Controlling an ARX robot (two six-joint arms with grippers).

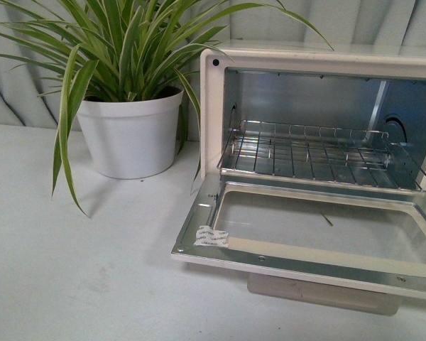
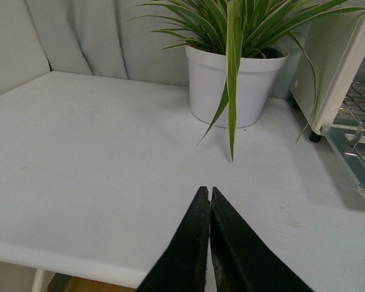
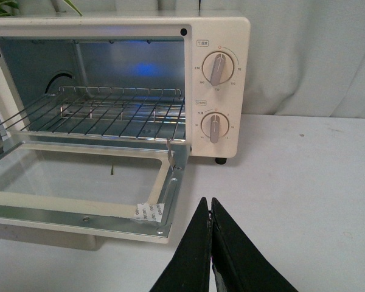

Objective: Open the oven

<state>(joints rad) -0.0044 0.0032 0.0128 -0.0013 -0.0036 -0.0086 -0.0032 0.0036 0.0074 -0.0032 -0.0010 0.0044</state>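
Observation:
The cream-white oven [image 1: 211, 114] stands at the right of the front view with its glass door [image 1: 319, 231] folded down flat and the wire rack [image 1: 305, 153] showing inside. The right wrist view shows the oven [image 3: 231, 36] with two knobs, the lowered door [image 3: 73, 207] and the rack [image 3: 109, 115]. My right gripper [image 3: 208, 202] is shut and empty over the table, just beside the door's near corner. My left gripper [image 2: 206, 190] is shut and empty above the table, well apart from the oven [image 2: 334, 67]. Neither gripper shows in the front view.
A white pot [image 1: 131, 135] with a long-leaved green plant stands left of the oven, also in the left wrist view [image 2: 231, 85]. The white table [image 1: 64, 270] runs to a near edge [image 2: 61, 255]. A grey curtain hangs behind.

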